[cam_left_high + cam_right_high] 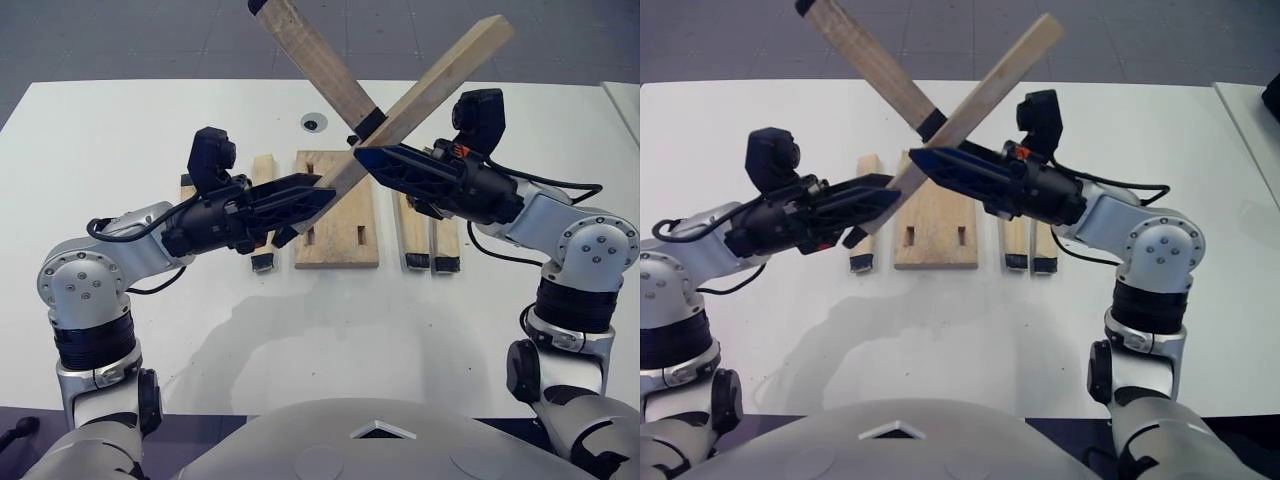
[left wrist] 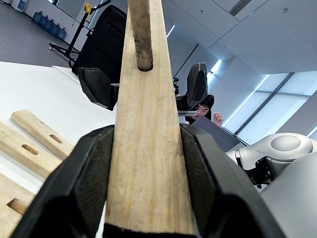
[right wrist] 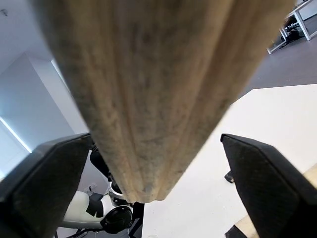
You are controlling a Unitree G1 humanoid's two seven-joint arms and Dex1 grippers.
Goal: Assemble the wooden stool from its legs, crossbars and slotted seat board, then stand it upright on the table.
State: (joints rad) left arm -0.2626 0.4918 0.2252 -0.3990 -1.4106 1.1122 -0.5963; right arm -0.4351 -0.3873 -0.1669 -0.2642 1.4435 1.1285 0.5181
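Here the left gripper [image 1: 318, 198] sits just left of the middle of the head view. It pinches a wooden leg [image 1: 440, 75] near the leg's dark low end. In the left wrist view the wood is pressed tight between both black pads [image 2: 94, 183]. From the gripper the leg slants up to the upper right of the frame. A second stick [image 1: 315, 55] slants the other way, from the top middle down to the centre. The two make an X in the air above the white tabletop [image 1: 150, 130]. The second stick's dark end meets the leg at the crossing, and in the left wrist view it pokes into a slot in the leg. The right gripper [image 1: 365, 155] is just right of the crossing, close under that dark end. I cannot tell if it is squeezing the stick or not. Below the X one seat board [image 1: 337, 235] lies flat in the middle of the frame, with small slots in it. Two sticks lie left of the board. A pair of sticks [image 1: 412, 230] lies side by side just right of it. That makes two sticks up in the air, four lying down, and one board.
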